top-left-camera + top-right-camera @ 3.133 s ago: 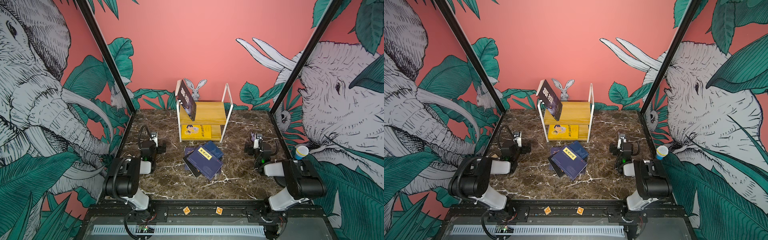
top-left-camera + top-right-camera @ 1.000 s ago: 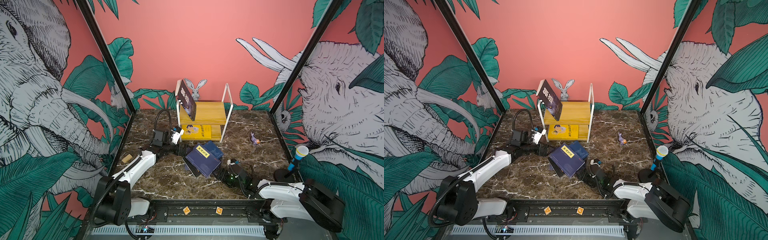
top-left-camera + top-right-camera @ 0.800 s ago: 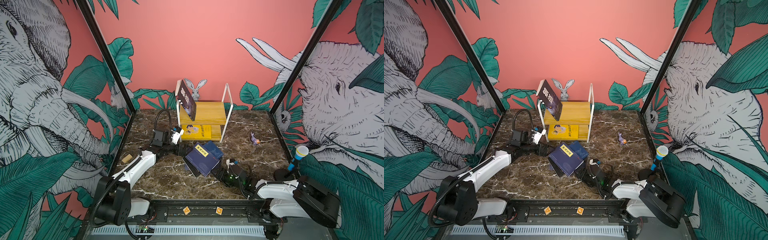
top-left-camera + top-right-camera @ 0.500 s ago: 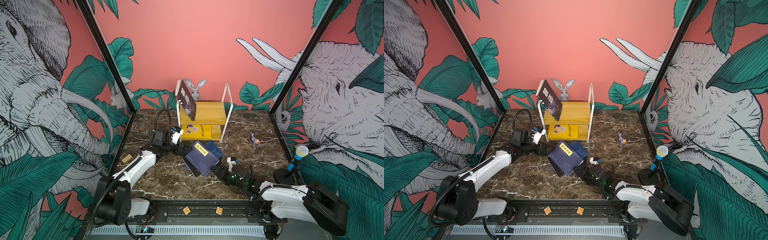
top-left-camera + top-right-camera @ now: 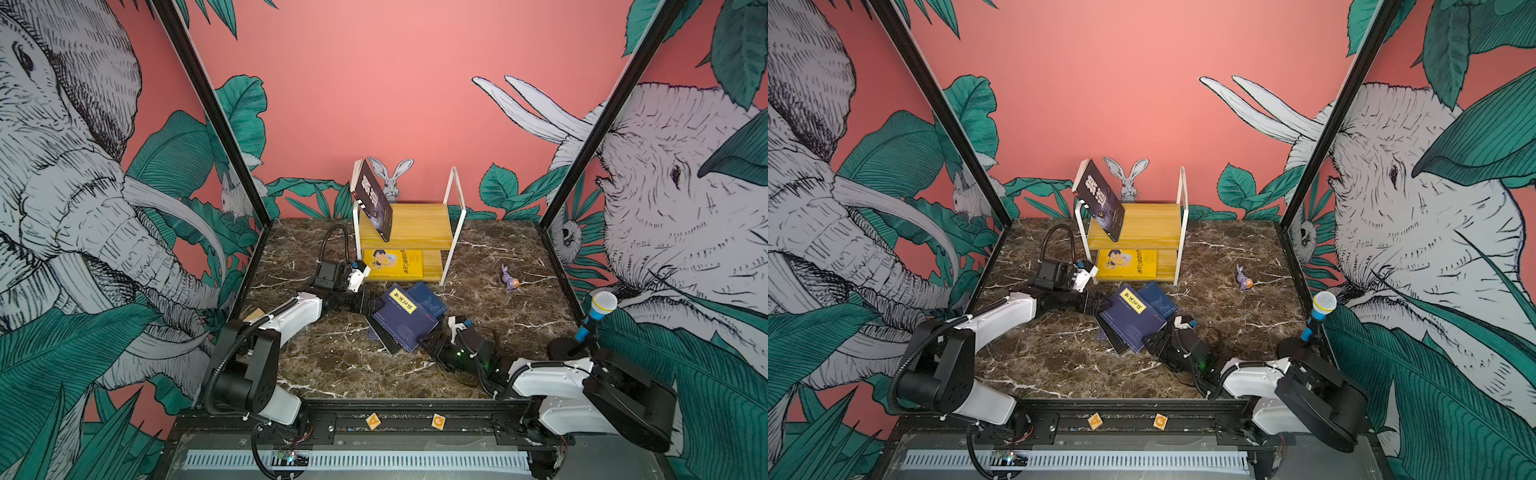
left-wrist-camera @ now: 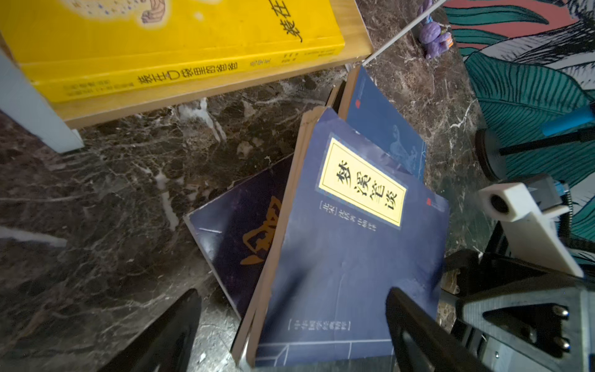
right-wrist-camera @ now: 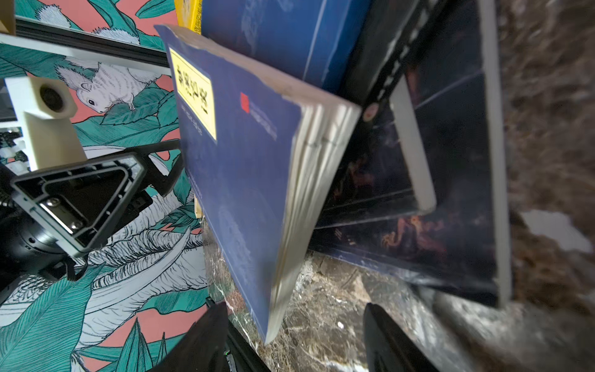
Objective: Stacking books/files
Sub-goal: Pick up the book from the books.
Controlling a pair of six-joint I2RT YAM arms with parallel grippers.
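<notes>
Hands, parked earlier, are now flanking the pile on the table: left hand and right hand gaping, straddling corners of top book, gripping nothing. Advising slow, even closing.

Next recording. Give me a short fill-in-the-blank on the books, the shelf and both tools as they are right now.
1. The top navy book on the table bears a ___ label strip.
2. The yellow book lies flat on the ___ tier of the shelf.
3. The purple toy lies on the robot's ___ side of the shelf.
4. The left tool and the right tool both have jaws standing ___.

Missing words: yellow; lower; right; open.
</notes>
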